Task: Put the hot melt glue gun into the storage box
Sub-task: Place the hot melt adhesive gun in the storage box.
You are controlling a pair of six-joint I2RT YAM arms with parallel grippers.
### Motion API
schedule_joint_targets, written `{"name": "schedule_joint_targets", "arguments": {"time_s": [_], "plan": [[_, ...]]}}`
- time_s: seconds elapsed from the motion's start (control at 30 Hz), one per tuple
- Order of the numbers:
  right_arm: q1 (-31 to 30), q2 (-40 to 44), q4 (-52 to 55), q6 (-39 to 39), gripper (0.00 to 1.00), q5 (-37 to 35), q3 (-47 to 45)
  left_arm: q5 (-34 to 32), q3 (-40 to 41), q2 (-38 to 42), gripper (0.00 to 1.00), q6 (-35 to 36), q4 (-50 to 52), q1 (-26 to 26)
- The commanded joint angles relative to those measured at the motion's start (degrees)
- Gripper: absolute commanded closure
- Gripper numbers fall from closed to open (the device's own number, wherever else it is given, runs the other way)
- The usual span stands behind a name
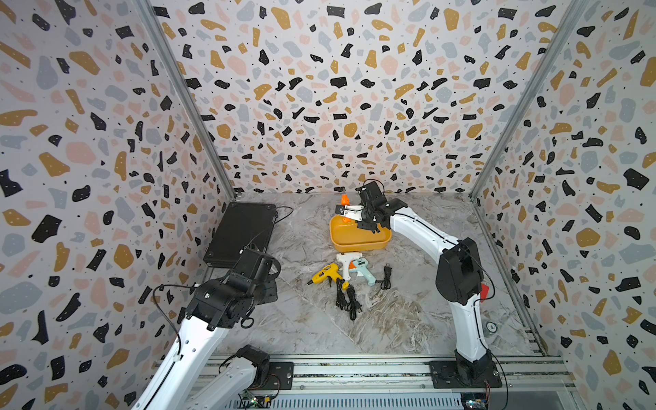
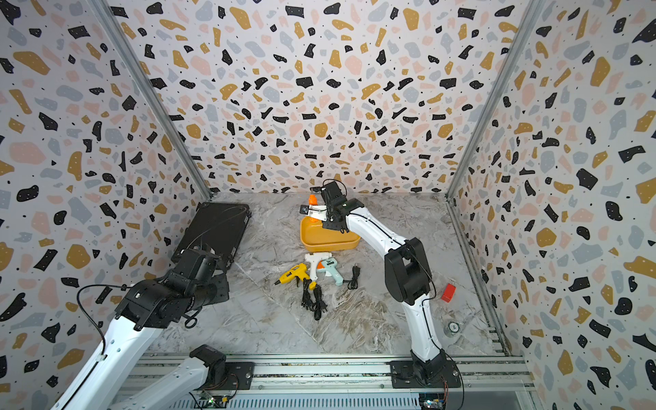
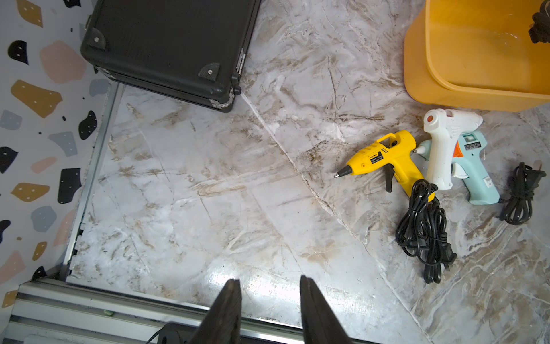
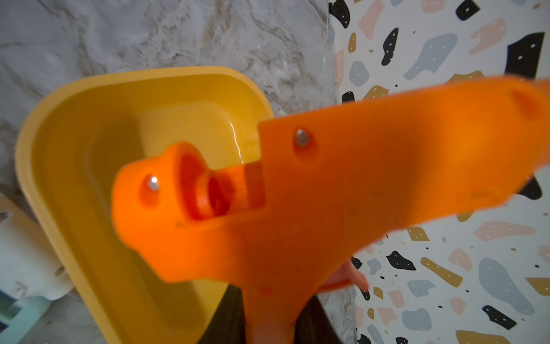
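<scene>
Right wrist view: right jaws clamp orange glue gun (image 4: 297,208) over storage box (image 4: 98,98), upper-right corner; release here risks a rim strike, tipping it onto counter (image 4: 148,29); left jaws slightly parted, empty.

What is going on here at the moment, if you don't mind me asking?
The right gripper is shut on an orange glue gun and holds it above the storage box. The yellow glue gun, white glue gun and light blue glue gun lie on the table near the box, not yet packed. The left gripper hangs open and empty.
</scene>
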State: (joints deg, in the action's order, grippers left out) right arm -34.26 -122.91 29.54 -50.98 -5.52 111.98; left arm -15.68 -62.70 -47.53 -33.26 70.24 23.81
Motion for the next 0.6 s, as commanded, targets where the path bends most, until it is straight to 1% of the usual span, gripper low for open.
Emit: {"name": "schedule_joint_targets", "arguments": {"time_s": [0.0, 0.2, 0.4, 0.57], "plan": [[0.84, 0.23, -3.44, 0.99, 1.0, 1.45, 3.13, -2.33, -2.14, -1.06, 0.63, -0.41, 0.53, 0.18], [0.87, -3.67, -1.8, 5.61, 1.0, 2.88, 2.58, -2.34, -2.58, -3.6, 0.63, 0.3, -0.1, 0.25], [0.42, -4.84, -0.91, 7.19, 1.0, 2.05, -0.73, -2.39, -2.91, -4.58, 0.63, 0.81, -0.19, 0.18], [0.12, -4.6, 0.27, 6.93, 1.0, 3.4, -5.14, -2.68, -2.35, -4.33, 0.62, 0.69, -0.18, 0.18]]}}
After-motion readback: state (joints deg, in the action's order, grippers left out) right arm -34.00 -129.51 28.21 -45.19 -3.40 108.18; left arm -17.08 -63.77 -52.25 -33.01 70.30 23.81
